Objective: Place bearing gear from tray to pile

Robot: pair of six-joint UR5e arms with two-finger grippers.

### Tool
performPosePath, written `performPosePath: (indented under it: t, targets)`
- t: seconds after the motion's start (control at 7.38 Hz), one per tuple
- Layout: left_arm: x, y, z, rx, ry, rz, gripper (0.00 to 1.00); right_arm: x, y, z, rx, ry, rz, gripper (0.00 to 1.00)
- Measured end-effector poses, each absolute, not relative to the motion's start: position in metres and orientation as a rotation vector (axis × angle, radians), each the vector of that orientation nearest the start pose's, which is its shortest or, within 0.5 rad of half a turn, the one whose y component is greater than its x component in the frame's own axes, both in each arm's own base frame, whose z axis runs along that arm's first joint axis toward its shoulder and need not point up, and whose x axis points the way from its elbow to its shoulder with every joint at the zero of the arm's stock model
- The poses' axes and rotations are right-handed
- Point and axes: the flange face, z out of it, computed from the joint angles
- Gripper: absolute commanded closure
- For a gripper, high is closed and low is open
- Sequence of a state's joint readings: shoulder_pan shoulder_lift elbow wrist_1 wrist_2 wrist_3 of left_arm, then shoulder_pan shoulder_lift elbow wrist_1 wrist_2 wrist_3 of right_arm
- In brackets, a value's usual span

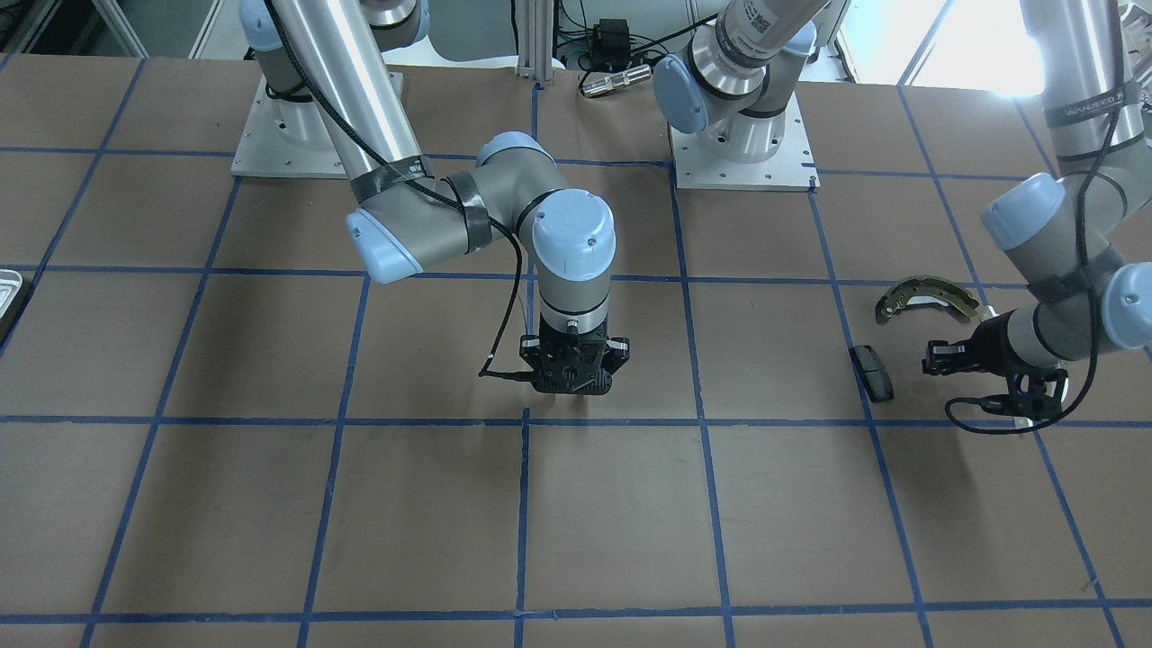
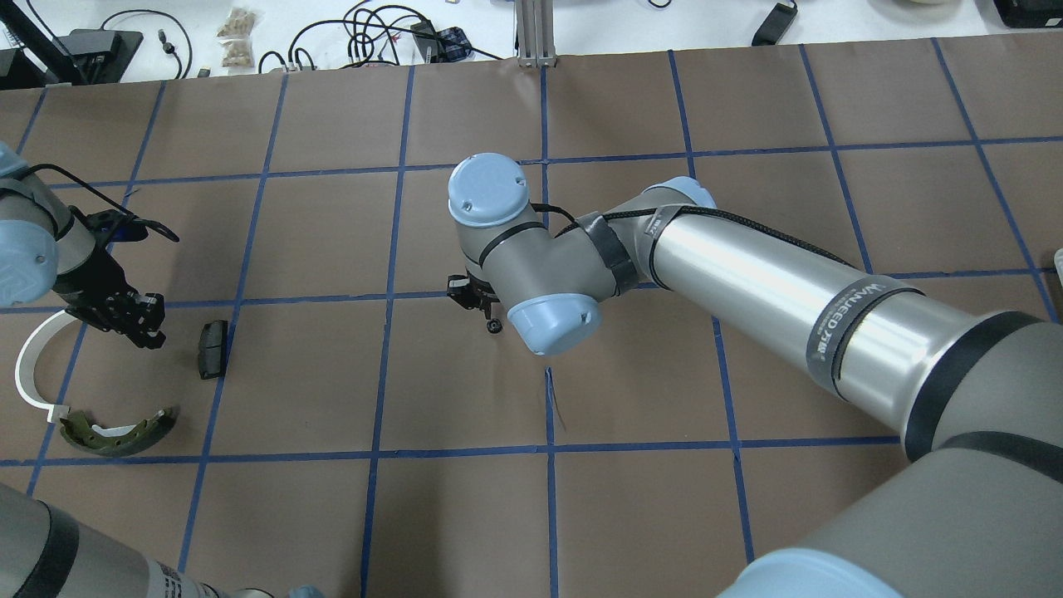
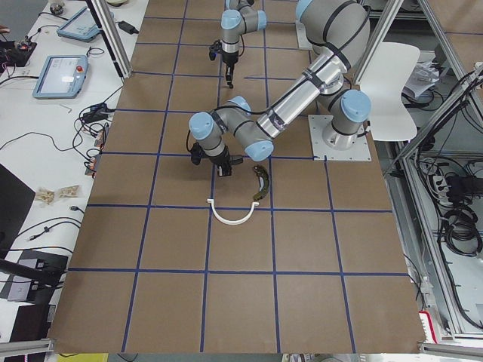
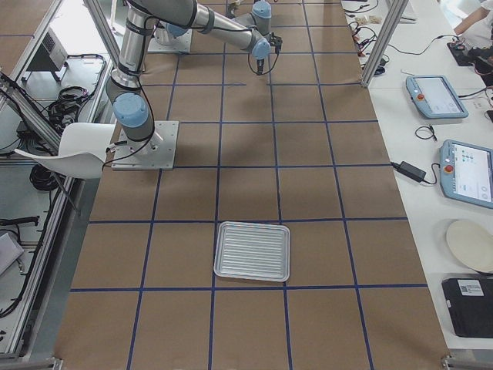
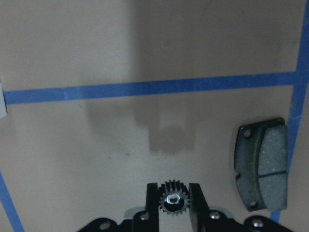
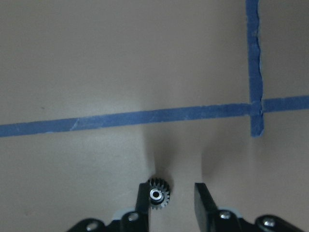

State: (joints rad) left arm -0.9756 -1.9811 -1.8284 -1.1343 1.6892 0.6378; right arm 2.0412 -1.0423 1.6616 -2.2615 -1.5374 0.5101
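My left gripper (image 5: 174, 192) is clenched on a bearing gear (image 5: 169, 203) at the wrist view's bottom centre, with a brake pad (image 5: 260, 164) at right. My right gripper (image 6: 172, 191) is released, and a second gear (image 6: 158, 195) rests against one finger.

We log this as a robotics lab. Evidence:
- brown paper-covered table (image 4: 323, 231) gridded with blue tape
- two silver-and-blue jointed robot arms (image 1: 558, 234) bolted to square grey metal base plates (image 1: 783, 166)
- blue-framed touchscreen pendants (image 4: 437, 96) on a white side bench (image 4: 431, 231)
- slanted aluminium frame post (image 4: 381, 42)
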Motion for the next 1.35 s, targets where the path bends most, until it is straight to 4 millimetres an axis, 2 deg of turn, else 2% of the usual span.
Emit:
performPosePath:
  t: [0.14, 0.27, 0.41, 0.54, 0.68, 0.81, 0.95, 1.08, 1.22, 1.35]
  targets:
    - [0.209, -0.524, 0.186, 0.09, 3.156, 0.412, 0.16, 0.376, -0.534, 0.233, 0.009, 3.079, -0.089, 0.0]
    - [0.209, -0.525, 0.183, 0.091, 3.158, 0.416, 0.0, 0.318, -0.564, 0.264, -0.033, 3.081, -0.105, 0.0]
    - [0.21, -0.526, 0.182, 0.09, 3.158, 0.415, 0.0, 0.257, -0.585, 0.3, -0.057, 3.08, -0.152, 0.0]
    - [0.211, -0.529, 0.185, 0.089, 3.155, 0.405, 0.0, 0.203, -0.596, 0.336, -0.074, 3.087, -0.21, 0.0]
    - [0.208, -0.534, 0.191, 0.094, 3.149, 0.385, 0.0, 0.168, -0.593, 0.367, -0.07, 3.097, -0.208, 0.0]
    - [0.199, -0.546, 0.204, 0.117, 3.138, 0.352, 0.0, 0.152, -0.578, 0.394, -0.065, 3.103, -0.165, 0.0]
    - [0.178, -0.563, 0.223, 0.136, 3.124, 0.325, 0.0, 0.146, -0.566, 0.42, -0.066, 3.105, -0.158, 0.0]
    - [0.141, -0.582, 0.243, 0.098, 3.125, 0.308, 0.0, 0.142, -0.561, 0.439, -0.063, 3.116, -0.157, 0.0]
    - [0.094, -0.598, 0.263, 0.042, 3.146, 0.287, 0.0, 0.139, -0.56, 0.451, -0.059, 3.135, -0.147, 0.0]
    - [0.038, -0.609, 0.28, 0.048, 3.163, 0.261, 0.0, 0.138, -0.56, 0.458, -0.056, 3.147, -0.139, 0.0]
